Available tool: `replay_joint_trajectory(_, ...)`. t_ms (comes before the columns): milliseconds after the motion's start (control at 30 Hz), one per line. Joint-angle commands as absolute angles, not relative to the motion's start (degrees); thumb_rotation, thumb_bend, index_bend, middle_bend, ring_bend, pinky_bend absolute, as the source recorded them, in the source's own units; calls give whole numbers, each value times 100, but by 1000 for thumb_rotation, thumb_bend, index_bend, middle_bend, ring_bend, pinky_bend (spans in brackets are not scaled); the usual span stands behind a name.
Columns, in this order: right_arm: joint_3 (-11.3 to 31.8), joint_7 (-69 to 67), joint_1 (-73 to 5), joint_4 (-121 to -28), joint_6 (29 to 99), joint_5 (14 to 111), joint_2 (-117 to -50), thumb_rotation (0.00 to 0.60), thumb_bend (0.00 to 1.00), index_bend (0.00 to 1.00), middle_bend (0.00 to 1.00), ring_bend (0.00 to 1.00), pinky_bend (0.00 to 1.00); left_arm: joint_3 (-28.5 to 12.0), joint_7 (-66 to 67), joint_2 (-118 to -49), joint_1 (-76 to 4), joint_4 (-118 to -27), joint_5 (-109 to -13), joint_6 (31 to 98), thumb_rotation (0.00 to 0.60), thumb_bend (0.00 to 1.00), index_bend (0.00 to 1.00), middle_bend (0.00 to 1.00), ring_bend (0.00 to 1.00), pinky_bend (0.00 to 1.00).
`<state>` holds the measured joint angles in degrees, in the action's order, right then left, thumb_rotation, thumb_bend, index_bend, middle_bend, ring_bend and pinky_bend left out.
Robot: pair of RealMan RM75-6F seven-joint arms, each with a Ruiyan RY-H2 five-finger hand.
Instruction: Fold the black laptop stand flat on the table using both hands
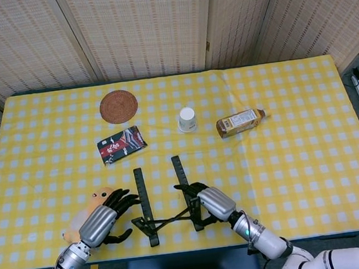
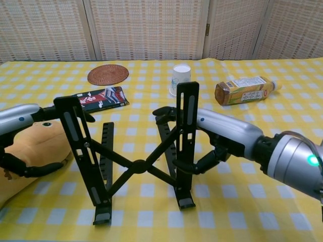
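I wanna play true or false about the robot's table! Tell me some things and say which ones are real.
1. The black laptop stand is standing up, not flat. True.
2. The paper cup is lying on its side. False: it stands upside down.
3. The bottle lies on its side. True.
4. The right hand is holding the bottle. False: it grips the stand's upright bar.
5. The round woven coaster is under the cup. False: they sit apart.

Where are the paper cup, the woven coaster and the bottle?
paper cup (image 1: 187,119), head view, its side wall.
woven coaster (image 1: 118,106), head view, its centre.
bottle (image 2: 242,90), chest view, its label.
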<state>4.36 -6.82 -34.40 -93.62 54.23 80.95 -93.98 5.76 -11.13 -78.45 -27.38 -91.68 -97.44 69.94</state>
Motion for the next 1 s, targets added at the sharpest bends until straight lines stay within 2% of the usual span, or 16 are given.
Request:
replay_joint_trajectory(33,590,-586,-3494,-9273,5474,7977,-9492,600,447,0,71,163,101,533,-1091,-7756,-2687,-9209,-9764,7125,600,380,162,137,6,0)
replay_joint_trajectory(233,962,-266,-3647,-9035,5415,7458,-9725,600,447,0,2,73,23,408,-931,-7598,-2597,-9265,-9724,7365,600,373,136,114,0,0)
replay_joint_trajectory(367,1206,-20,-3725,-8829,5401,7002,-9858,600,447,0,0,12,0,341,-931,-7520,-2577,-9276,-9695,7434,600,372,136,114,0,0)
replay_joint_trajectory(700,1600,-322,-3836,-8284,5608,6859,-10141,600,447,0,0,0,0,243,-920,-7498,-2578,-9217,-9640,7436,600,371,135,114,0,0)
replay_joint_trajectory(867,1592,-331,-3843,-8222,5688,6965,-10079,600,447,0,0,0,0,201,-909,-7497,-2603,-9156,-9630,7407,600,370,135,114,0,0)
replay_joint_trajectory(1000,1364,-46,-3797,-8321,5775,7229,-9827,600,446,0,0,0,0,169,-819,-7520,-2668,-9039,-9638,7315,600,369,137,114,0,0)
